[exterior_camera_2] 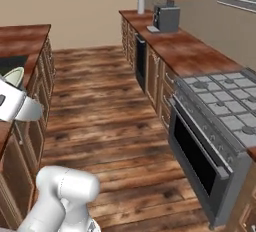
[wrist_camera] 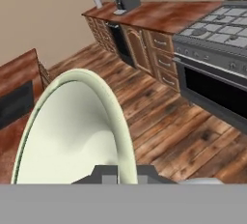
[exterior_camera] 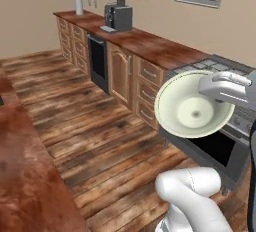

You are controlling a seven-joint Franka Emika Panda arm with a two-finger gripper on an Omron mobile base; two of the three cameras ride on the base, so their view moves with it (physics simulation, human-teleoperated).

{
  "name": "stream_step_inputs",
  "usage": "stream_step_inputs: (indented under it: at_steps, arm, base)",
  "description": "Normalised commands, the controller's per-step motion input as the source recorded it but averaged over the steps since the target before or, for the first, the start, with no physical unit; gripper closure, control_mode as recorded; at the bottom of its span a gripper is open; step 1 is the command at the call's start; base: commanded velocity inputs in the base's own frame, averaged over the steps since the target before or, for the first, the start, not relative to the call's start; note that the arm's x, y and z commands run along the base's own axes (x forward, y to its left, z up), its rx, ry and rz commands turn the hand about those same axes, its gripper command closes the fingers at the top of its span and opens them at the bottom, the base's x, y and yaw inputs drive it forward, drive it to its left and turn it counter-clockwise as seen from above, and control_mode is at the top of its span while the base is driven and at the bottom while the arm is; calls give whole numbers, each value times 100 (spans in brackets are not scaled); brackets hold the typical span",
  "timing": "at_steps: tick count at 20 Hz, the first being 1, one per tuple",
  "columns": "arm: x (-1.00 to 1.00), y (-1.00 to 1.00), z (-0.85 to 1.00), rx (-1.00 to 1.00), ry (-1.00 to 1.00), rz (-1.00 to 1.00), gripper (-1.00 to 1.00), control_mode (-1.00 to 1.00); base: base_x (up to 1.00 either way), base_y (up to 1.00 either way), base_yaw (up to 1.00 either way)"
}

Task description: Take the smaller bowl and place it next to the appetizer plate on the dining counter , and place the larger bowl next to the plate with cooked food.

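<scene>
My gripper (exterior_camera: 214,92) is shut on the rim of the larger bowl (exterior_camera: 190,107), a deep round bowl, cream pale-green inside. It is held in the air, tipped on its side, with its opening facing the left base camera. In the hand view the bowl (wrist_camera: 72,131) stands edge-up just ahead of the gripper (wrist_camera: 118,174). In the right base view the gripper (exterior_camera_2: 16,88) and a sliver of the bowl (exterior_camera_2: 15,76) sit at the left edge, beside the dining counter (exterior_camera_2: 27,38). That reddish-brown counter top also runs along the left (exterior_camera: 20,176) and lies left of the bowl (wrist_camera: 19,68).
Across the wooden floor (exterior_camera: 95,126) a wall counter (exterior_camera: 145,43) carries a coffee machine (exterior_camera: 119,17) and a white roll (exterior_camera: 78,5). A stove with an oven (exterior_camera_2: 215,126) stands at its near end. A dark recess (exterior_camera_2: 10,63) is set in the dining counter.
</scene>
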Motion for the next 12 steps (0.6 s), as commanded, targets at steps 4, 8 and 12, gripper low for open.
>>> stream_step_inputs:
  at_steps: [4, 8, 12]
  arm:
    - [0, 0, 0, 0, 0, 0, 100, 100]
    - [0, 0, 0, 0, 0, 0, 100, 100]
    - [0, 0, 0, 0, 0, 0, 100, 100]
  base:
    - [-100, -13, 37]
    - [-100, 0, 34]
    - [-100, 0, 33]
